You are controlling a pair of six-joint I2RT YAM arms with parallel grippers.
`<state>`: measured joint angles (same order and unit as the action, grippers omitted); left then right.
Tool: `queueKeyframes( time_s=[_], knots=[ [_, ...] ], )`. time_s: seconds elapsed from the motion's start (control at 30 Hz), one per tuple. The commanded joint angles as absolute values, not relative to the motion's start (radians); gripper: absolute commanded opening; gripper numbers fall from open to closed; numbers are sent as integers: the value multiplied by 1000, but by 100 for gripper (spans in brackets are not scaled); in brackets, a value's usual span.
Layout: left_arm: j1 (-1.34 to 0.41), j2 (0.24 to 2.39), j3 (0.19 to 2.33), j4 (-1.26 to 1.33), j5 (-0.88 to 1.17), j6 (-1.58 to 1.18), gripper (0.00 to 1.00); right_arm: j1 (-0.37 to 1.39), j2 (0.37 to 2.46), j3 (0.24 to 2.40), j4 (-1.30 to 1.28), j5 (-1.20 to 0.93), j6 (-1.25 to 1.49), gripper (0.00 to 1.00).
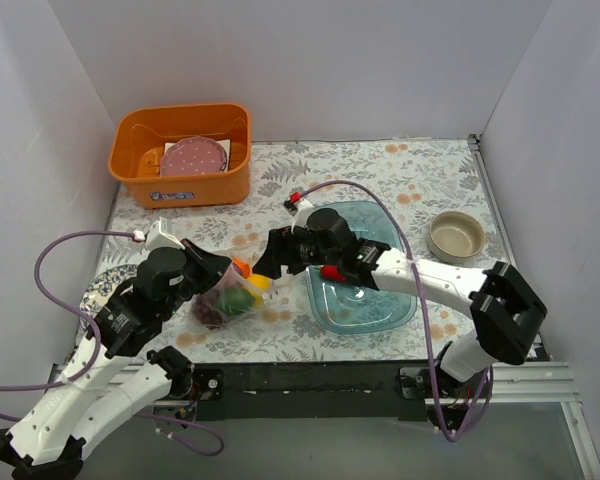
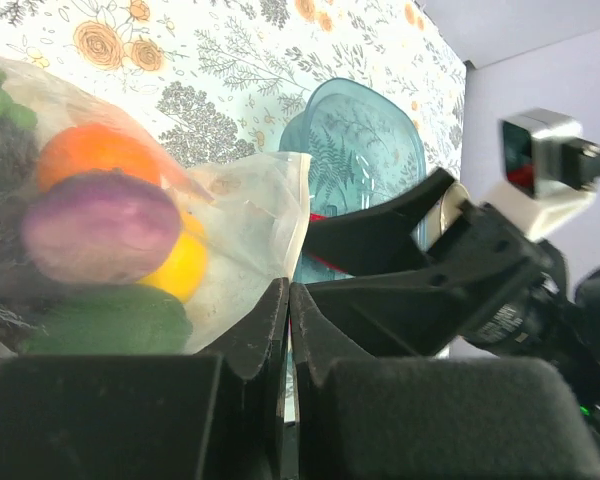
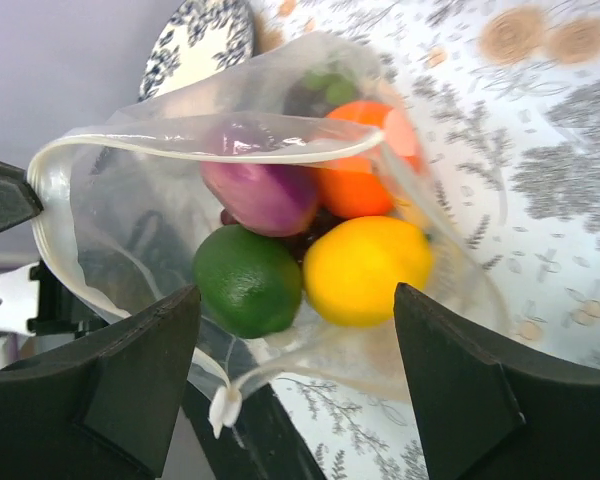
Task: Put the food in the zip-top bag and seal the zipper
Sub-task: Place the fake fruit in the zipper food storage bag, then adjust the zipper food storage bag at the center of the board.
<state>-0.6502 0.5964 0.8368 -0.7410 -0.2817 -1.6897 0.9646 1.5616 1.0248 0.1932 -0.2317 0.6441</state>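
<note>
The clear zip-top bag [image 1: 225,295] lies left of centre with its mouth open toward the right. Inside it are a green round fruit [image 3: 248,280], a yellow lemon [image 3: 365,270], an orange [image 3: 355,180], a purple piece [image 3: 265,190] and dark grapes. The zipper strip [image 3: 210,150] gapes apart. My left gripper [image 2: 288,300] is shut on the bag's mouth edge [image 2: 280,200]. My right gripper [image 3: 297,290] is open and empty, right at the bag's mouth, and also shows in the top view [image 1: 270,258]. A long red chili [image 1: 332,271] lies in the blue tray [image 1: 380,300].
An orange bin [image 1: 130,165] at the back left holds the pink dotted plate [image 1: 192,157]. A beige bowl [image 1: 456,236] sits at the right. A black-and-white patterned plate [image 1: 105,290] lies under my left arm.
</note>
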Motion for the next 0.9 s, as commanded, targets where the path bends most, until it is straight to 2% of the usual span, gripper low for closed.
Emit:
queueKeyframes(
  time_s=[0.0,0.03,0.17,0.33,0.5,0.6,0.63,0.73,0.87],
  knots=[
    [-652,565,884,-745,-336,-1712,0,968,1451,1028,51,-16,577,86],
    [-653,563,884,-746,-340,-1715,0,966,1448,1051,17,42,563,86],
    [-653,551,890,-758,-365,-1733,0,965,1483,1097,-119,55,529,84],
    [-653,542,916,-801,-405,-1736,0,960,1552,1138,-199,71,535,74],
    [-652,512,911,-833,-417,-1752,1,959,1589,1149,-186,20,543,68],
    [-653,496,902,-834,-414,-1758,1,959,1614,1164,-176,-29,538,50],
    [-653,495,902,-836,-414,-1759,1,959,1615,1169,-167,-52,529,31],
    [-652,499,899,-838,-405,-1759,1,959,1591,1177,-138,-63,519,9],
    [-652,514,900,-827,-394,-1732,1,965,1548,1268,-159,-84,474,1]
  ],
)
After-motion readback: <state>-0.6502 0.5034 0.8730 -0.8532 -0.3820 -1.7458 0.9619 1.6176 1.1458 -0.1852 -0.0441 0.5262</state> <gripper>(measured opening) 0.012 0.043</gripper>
